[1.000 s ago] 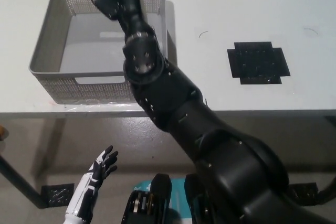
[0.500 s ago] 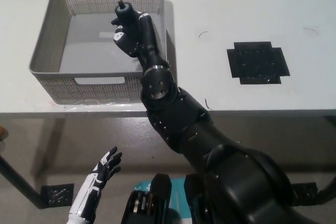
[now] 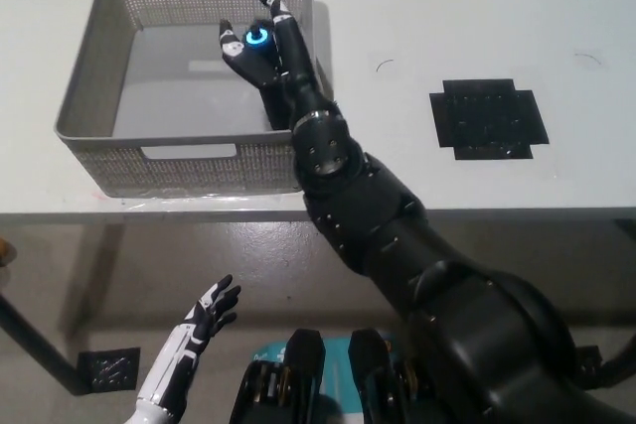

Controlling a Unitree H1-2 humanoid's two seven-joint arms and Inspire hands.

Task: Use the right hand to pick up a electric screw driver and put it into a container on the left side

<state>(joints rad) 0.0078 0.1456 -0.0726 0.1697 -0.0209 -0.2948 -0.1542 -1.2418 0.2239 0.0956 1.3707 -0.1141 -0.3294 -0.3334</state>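
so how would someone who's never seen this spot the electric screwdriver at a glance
Start at the grey mesh basket on the white table's left side. The black right hand reaches over its right half, and the screwdriver sits in that hand. A glowing blue ring on its end sets it apart; nothing else in view is lit.

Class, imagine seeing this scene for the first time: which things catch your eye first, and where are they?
The black right hand reaches over the grey mesh basket at upper left, holding an electric screwdriver with a glowing blue ring. A black square mat lies on the white table to the right. The white left hand rests open, low at lower left.
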